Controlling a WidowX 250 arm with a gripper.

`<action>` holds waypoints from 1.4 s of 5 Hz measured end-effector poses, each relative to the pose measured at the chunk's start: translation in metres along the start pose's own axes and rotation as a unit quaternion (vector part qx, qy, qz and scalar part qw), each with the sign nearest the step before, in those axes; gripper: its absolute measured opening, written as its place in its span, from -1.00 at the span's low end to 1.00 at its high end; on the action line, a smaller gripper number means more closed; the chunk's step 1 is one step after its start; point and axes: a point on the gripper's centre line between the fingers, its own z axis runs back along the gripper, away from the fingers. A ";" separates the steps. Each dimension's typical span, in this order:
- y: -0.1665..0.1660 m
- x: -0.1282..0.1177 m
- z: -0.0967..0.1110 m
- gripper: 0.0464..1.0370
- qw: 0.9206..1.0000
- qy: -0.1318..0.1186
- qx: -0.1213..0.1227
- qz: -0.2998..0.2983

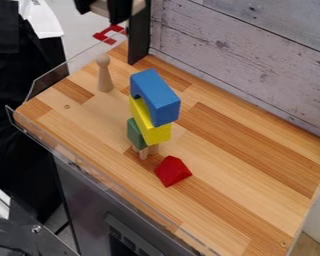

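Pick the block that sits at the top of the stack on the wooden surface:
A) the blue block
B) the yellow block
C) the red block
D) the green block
A: the blue block rests on the yellow block with nothing on top of it.
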 end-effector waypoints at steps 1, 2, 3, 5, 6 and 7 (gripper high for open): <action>0.019 -0.009 -0.010 0.58 0.999 0.011 -0.002 0.039; 0.019 -0.027 -0.030 0.58 0.998 0.044 -0.013 0.046; 0.013 -0.042 -0.048 0.58 0.996 0.071 -0.026 0.044; 0.017 -0.041 -0.078 0.58 0.996 0.081 -0.030 0.036; 0.017 -0.042 -0.096 0.58 0.996 0.081 -0.013 0.024; 0.012 -0.052 -0.117 0.58 0.994 0.106 0.002 -0.008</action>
